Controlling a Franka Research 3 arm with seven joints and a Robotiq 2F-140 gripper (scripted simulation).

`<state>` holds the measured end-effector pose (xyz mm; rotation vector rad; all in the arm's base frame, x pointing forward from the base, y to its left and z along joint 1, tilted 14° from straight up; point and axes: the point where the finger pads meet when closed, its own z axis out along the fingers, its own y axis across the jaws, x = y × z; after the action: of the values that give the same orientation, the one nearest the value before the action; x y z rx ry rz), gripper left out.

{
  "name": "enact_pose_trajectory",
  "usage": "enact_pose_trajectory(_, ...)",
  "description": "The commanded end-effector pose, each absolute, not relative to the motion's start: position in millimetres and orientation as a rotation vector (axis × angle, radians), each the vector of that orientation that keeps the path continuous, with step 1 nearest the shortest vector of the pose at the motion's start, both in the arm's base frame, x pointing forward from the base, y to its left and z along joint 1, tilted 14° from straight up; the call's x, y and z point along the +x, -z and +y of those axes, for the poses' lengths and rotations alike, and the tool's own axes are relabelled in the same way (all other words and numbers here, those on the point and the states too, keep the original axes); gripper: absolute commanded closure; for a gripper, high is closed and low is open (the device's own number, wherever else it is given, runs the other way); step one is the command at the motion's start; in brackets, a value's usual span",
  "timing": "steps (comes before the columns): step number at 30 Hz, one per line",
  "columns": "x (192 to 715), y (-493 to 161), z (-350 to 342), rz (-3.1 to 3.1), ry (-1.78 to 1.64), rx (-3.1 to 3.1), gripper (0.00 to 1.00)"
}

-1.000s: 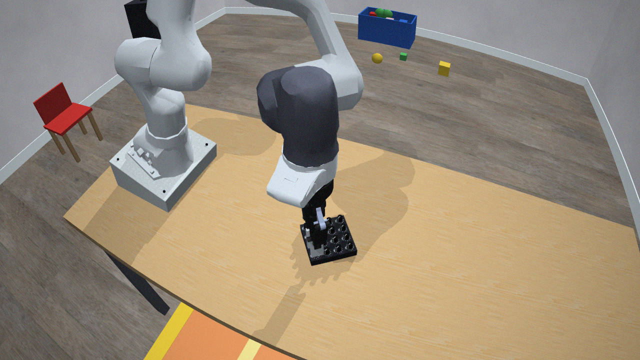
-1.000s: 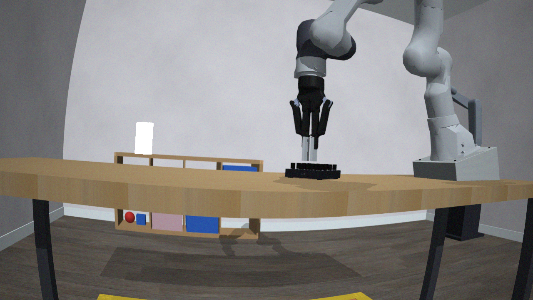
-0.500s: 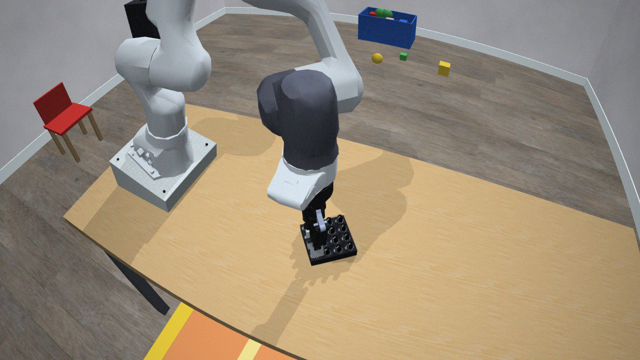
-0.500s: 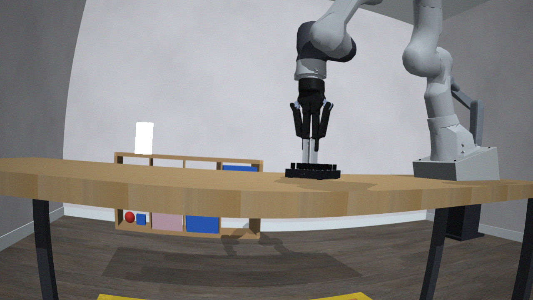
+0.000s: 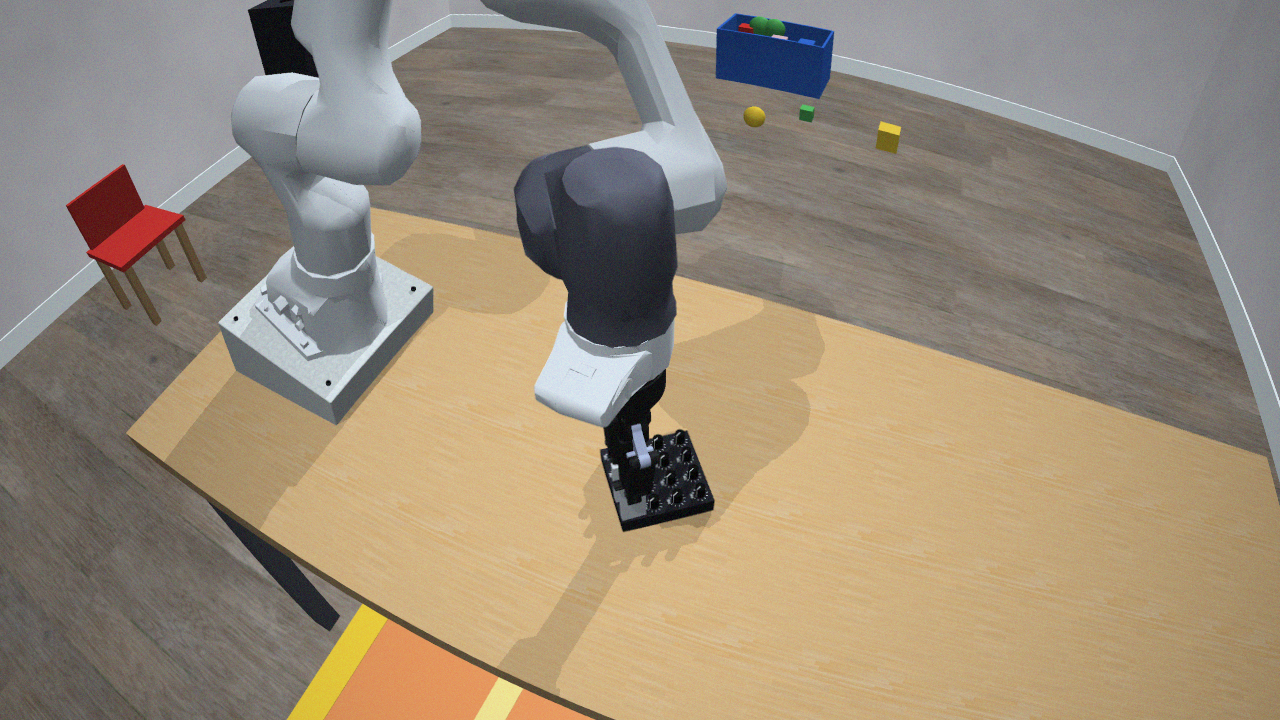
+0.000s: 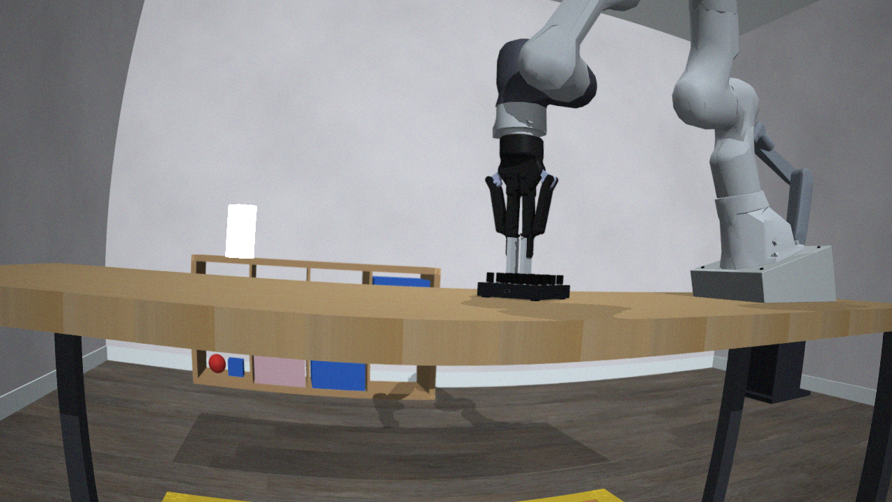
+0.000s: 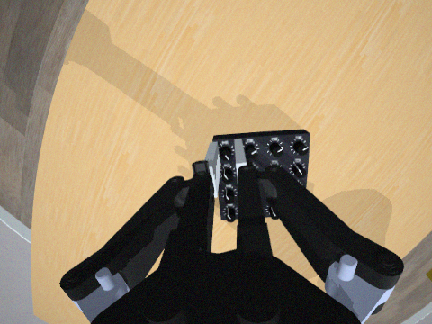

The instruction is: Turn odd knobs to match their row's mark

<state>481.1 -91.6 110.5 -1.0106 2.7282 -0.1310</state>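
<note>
A red chair (image 5: 141,234) stands on the floor at the far left in the top view. To its right, the robot's pale base (image 5: 336,402) (image 6: 726,284) sits on the desk (image 5: 895,537) (image 6: 311,312) (image 7: 135,112). Further right, the hand (image 5: 633,501) (image 6: 518,272) (image 7: 227,152) points down at the left part of the knob box (image 5: 666,516) (image 6: 523,291) (image 7: 258,136); it is released, its fingers a narrow gap apart. The box stands upright on the desk, its socket (image 6: 506,291) facing the exterior view. In the wrist view, knob D4 (image 7: 226,152) shows between the fingers, its line steeper than those on the three knobs to its right. At the far right on the floor are a yellow ball (image 5: 754,116), a blue bin (image 5: 769,62), a green cube (image 5: 806,113) and a yellow block (image 5: 887,137).
</note>
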Motion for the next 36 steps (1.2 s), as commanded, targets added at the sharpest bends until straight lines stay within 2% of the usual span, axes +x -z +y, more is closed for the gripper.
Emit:
enact_pose_trajectory(1, 482.9, -111.0, -92.5, 2.727, 0.136, -1.002, 0.88)
enact_pose_trajectory(35, 482.9, -111.0, -92.5, 2.727, 0.136, -1.002, 0.88)
enact_pose_trajectory(36, 482.9, -111.0, -92.5, 2.727, 0.136, -1.002, 0.95)
